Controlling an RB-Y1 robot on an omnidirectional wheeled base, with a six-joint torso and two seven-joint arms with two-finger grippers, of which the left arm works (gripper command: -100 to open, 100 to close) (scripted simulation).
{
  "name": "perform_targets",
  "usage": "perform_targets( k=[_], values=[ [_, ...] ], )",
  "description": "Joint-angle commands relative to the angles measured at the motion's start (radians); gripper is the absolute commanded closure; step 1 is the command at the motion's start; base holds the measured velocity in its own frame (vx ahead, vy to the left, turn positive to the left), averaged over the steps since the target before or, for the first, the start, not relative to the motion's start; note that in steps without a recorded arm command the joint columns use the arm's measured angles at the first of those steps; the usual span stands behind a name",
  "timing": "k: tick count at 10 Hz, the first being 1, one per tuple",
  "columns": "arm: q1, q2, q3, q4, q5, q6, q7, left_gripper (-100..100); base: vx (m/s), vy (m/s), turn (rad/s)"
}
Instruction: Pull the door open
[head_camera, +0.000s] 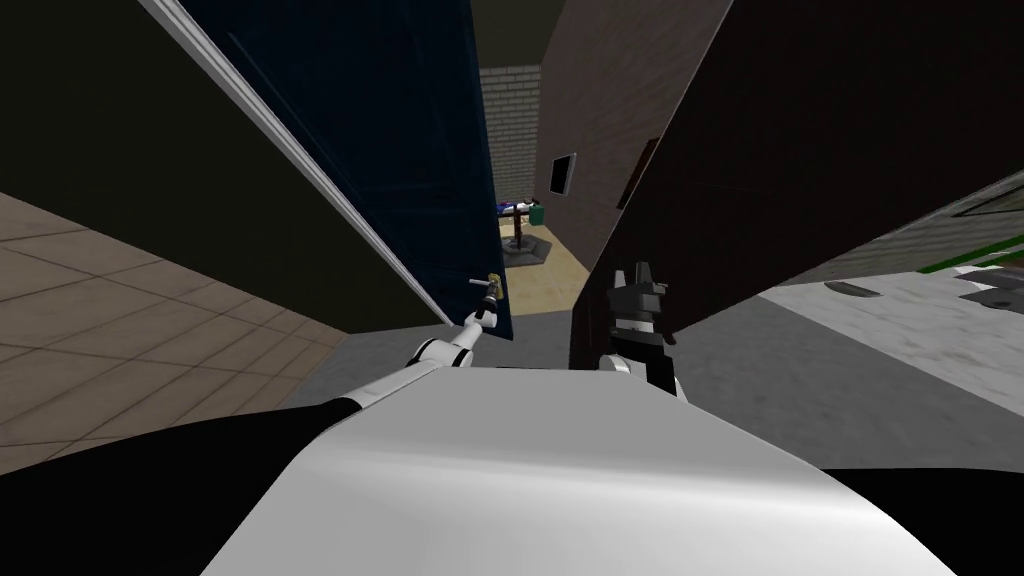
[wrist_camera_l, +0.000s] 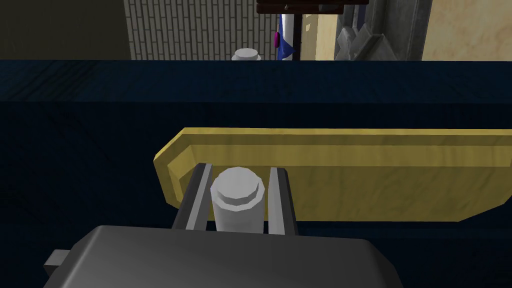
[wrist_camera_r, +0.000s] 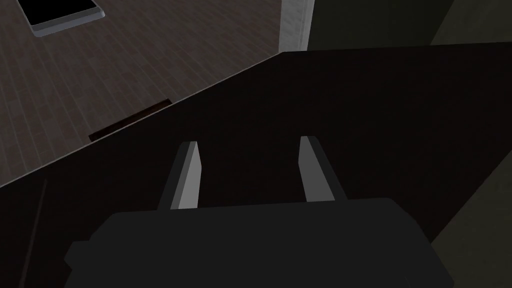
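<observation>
The dark blue door (head_camera: 400, 130) stood ajar ahead and a little to my left, its free edge facing a gap with tan floor beyond. The left gripper (wrist_camera_l: 240, 172) was at that edge, its jaws narrow and pressed on both sides of the grey round handle (wrist_camera_l: 237, 200), which stuck out from a yellow backplate (wrist_camera_l: 375, 175) on the door face.

The main risk, as I judged it, was the grip itself. The handle looked smooth and round, and the jaws seemed to hold it near its tip. A pull straight back, and not along the door's arc, could slide them off the end. The left arm also looked well stretched, so a pull by the arm alone might run out of reach or twist the wrist against the handle.

The right gripper (wrist_camera_r: 250, 145) hung with its jaws wide and empty, close to a dark brown panel (wrist_camera_r: 375, 125). Any turn of the torso could brush it against that panel.
</observation>
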Motion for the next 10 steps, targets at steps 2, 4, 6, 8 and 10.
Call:
perform_targets(
  k=[2,4,6,8,10],
  values=[
    [0.002,0.004,-0.011,-0.008,-0.002,0.001,0.003,100,-0.175,-0.007,-0.124],
    [0.001,0.023,-0.011,-0.006,0.001,-0.001,0.007,100,-0.179,-0.030,-0.182],
    [0.004,0.043,-0.021,0.000,0.006,-0.007,0.042,-100,-0.137,0.100,-0.112],
    [0.010,0.068,-0.035,0.001,0.011,-0.014,0.085,-100,-0.078,0.204,-0.117],
    [0.014,0.083,-0.044,0.002,0.014,-0.017,0.110,-100,-0.157,0.162,-0.098]
  ],
)
